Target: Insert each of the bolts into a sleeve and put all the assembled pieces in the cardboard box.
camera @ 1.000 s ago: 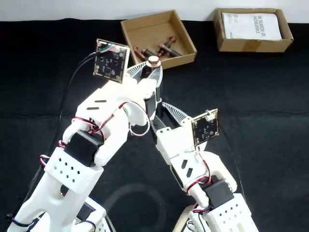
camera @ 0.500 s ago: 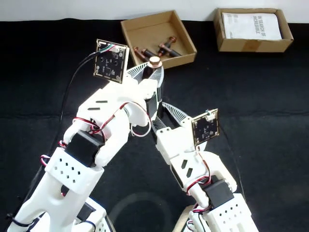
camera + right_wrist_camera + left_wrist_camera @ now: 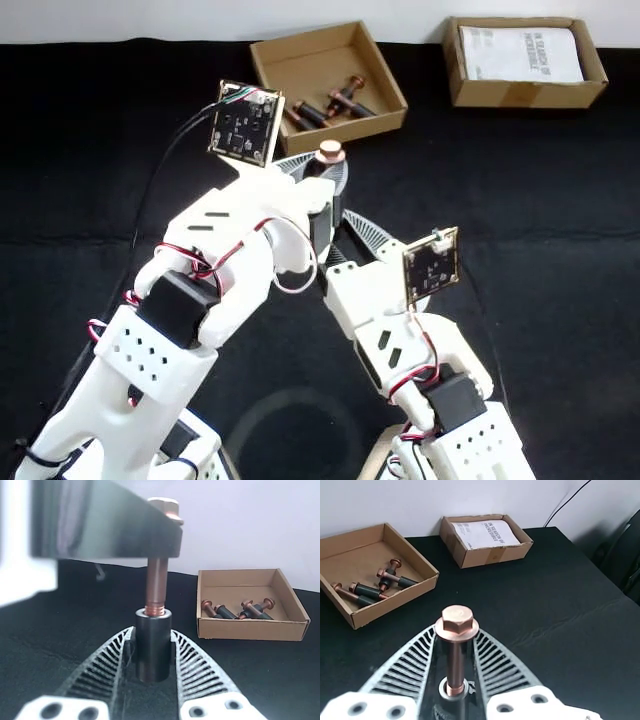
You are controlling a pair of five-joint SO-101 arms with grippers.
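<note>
The black counter (image 3: 520, 200) carries the cardboard box (image 3: 310, 70) near its far edge, with assembled pieces (image 3: 335, 103) lying inside, beyond both hands. The right hand (image 3: 151, 634) is clamped around the dark sleeve (image 3: 152, 652), which stands upright between its fingers. Directly above it, the left hand (image 3: 456, 637) grips the copper bolt (image 3: 456, 622), head up, with its threaded end just inside the sleeve's mouth.

Shiny copper metal bolt (image 3: 455, 650); smooth matt black sleeve (image 3: 153, 645); matt brown cardboard box (image 3: 395, 600)
</note>
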